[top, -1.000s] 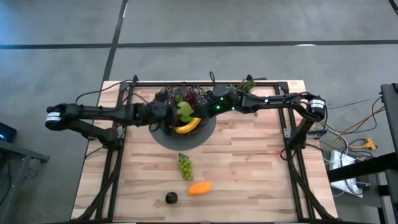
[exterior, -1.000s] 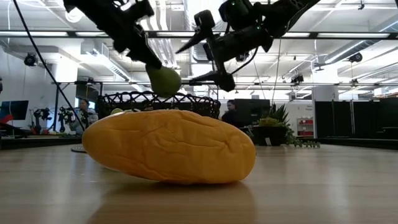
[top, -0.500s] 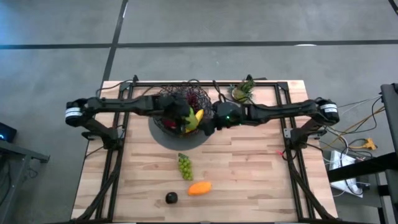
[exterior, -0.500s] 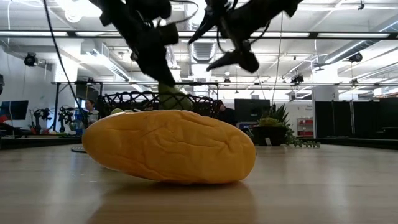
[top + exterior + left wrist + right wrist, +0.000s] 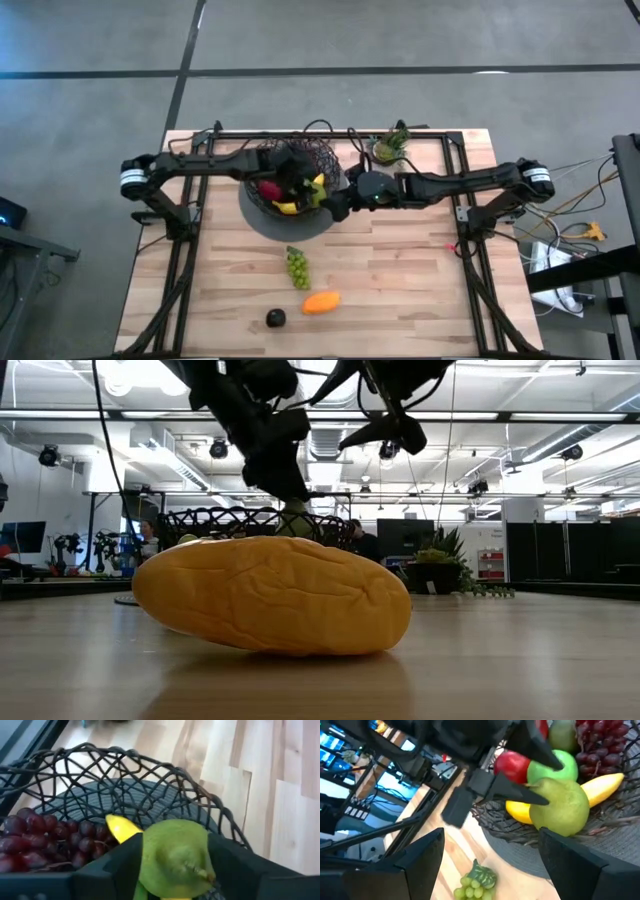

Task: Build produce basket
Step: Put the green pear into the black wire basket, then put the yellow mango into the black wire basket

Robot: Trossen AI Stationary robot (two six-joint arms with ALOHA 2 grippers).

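Green pear (image 5: 174, 857) in left hand (image 5: 297, 190) inside basket (image 5: 150, 770) rim, right hand (image 5: 335, 205) wide beside.

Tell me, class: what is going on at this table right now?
Two robot arms are filling a wire basket with toy fruit. The left gripper holds a green pear over the basket, which already contains a banana, purple grapes and apples. The right gripper hovers open beside the basket. Green grapes, an orange fruit and an avocado wait on the table.
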